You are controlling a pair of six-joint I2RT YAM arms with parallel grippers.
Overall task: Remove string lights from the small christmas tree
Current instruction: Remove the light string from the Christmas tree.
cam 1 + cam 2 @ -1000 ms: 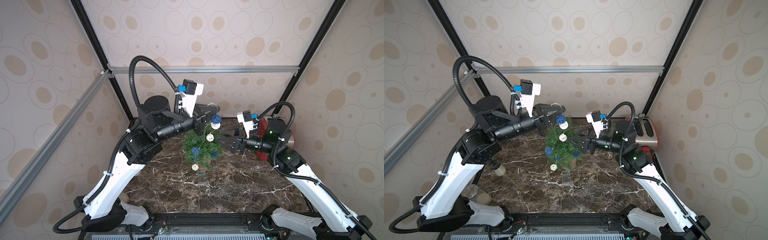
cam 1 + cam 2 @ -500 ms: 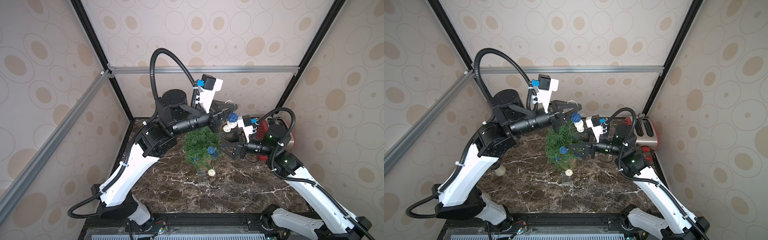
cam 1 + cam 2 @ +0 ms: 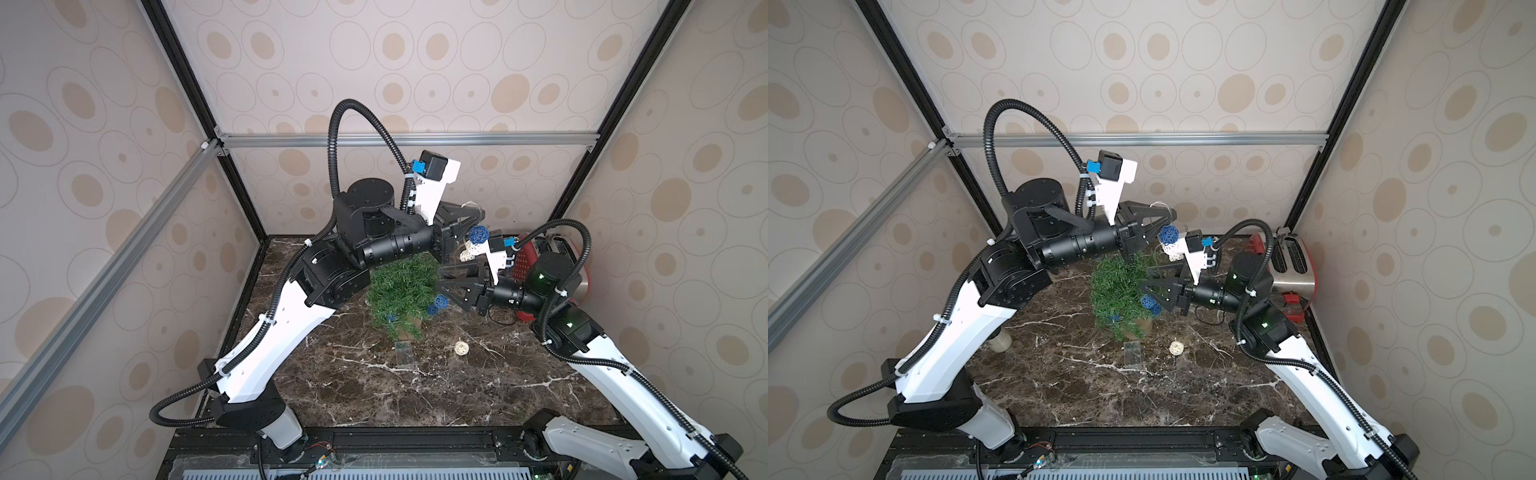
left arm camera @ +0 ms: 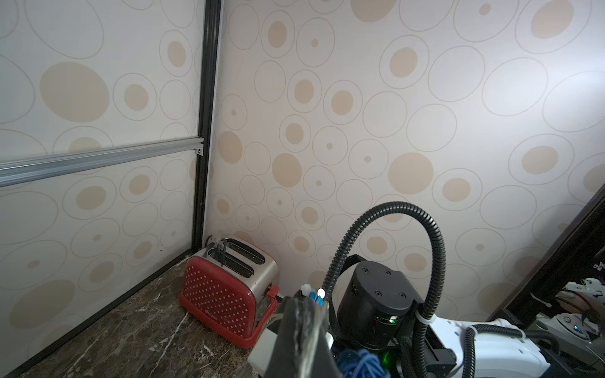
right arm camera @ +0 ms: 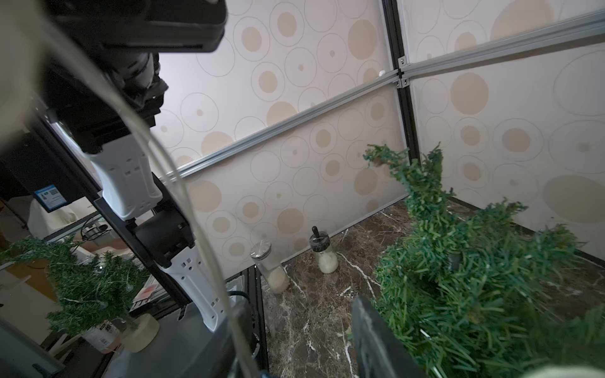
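Left end effector (image 3: 478, 216) pinches string lights (image 3: 478, 235); right end effector (image 3: 438, 279) half-open beside tree (image 3: 399, 286)

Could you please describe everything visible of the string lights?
The string lights are thin pale wire carrying woven cream and blue balls. The shut left gripper pinches the wire above the tree, three balls hanging there; blue balls sit in the branches; one cream ball hangs lower in the air and the clear battery box lies on the table.
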